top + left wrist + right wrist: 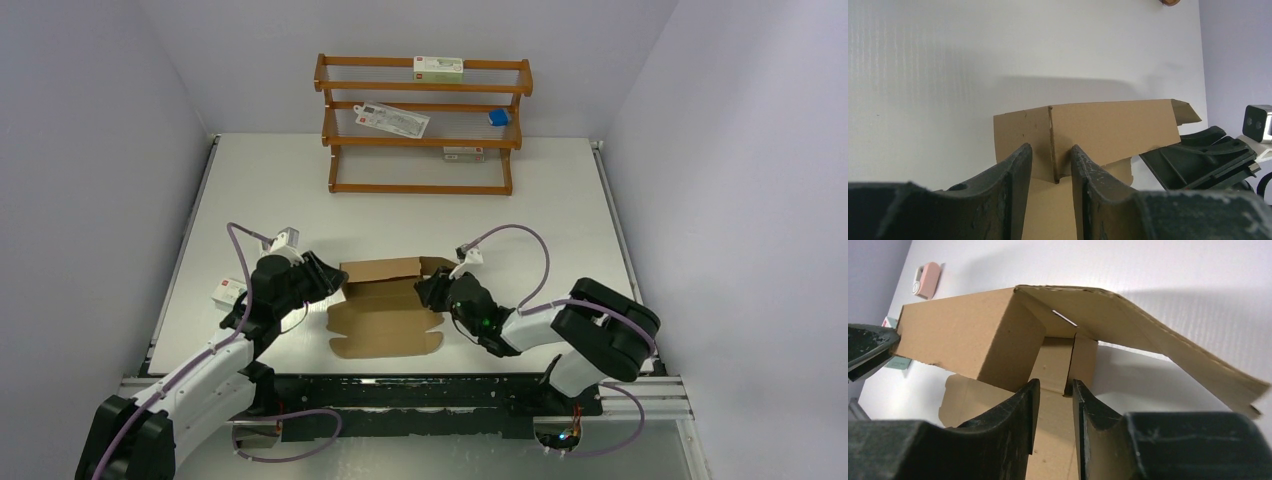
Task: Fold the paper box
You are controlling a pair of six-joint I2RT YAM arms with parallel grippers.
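Note:
The paper box (385,315) is plain brown cardboard, partly folded, lying between the two arms with its back wall raised and its front panel flat. My left gripper (335,283) is at the box's left end. In the left wrist view its jaws (1051,150) stand a little apart, either side of an upright crease in the wall (1108,125), with nothing between them. My right gripper (425,290) is at the box's right end. In the right wrist view its jaws (1053,385) stand a little apart over the box floor, facing a small inner flap under the raised wall (963,340).
A wooden rack (420,125) at the back holds white cartons and a small blue thing (498,117). A small white carton with a red mark (229,291) lies by the left arm. The table's left and right edges run beside grey walls.

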